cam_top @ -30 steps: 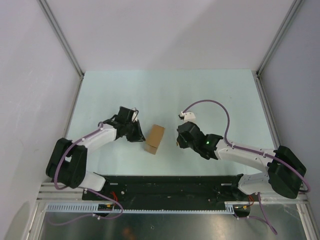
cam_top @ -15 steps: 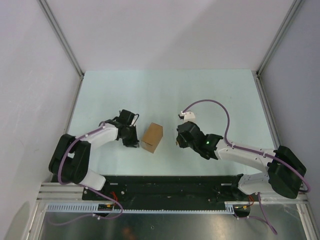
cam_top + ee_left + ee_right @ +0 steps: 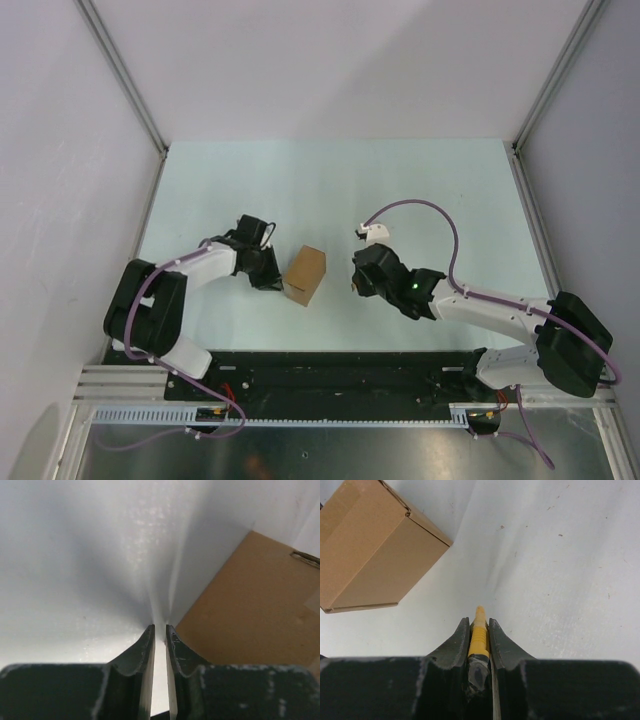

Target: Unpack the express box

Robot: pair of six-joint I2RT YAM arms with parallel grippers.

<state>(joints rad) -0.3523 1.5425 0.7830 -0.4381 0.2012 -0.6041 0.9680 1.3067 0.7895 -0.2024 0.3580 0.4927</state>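
The express box (image 3: 305,275), a small plain brown oblong cardboard box, sits closed on the pale table between the two arms. It also fills the right of the left wrist view (image 3: 250,615) and the upper left of the right wrist view (image 3: 370,545). My left gripper (image 3: 270,272) (image 3: 160,627) is low at the box's left side; its jaws are nearly together with only a sliver between them and hold nothing. To the right of the box and apart from it, my right gripper (image 3: 355,280) (image 3: 479,621) is shut on a slim yellow-and-black utility knife (image 3: 479,632), whose tip pokes out past the fingertips.
Grey walls (image 3: 60,150) with metal posts close in the table on the left, right and back. A black base rail (image 3: 330,365) runs along the near edge. The right arm's purple cable (image 3: 440,215) loops above the table behind its wrist.
The left gripper slid a little toward the near edge and down along the box's left side. The box turned slightly and shifted a touch left. The right arm kept still with the knife.
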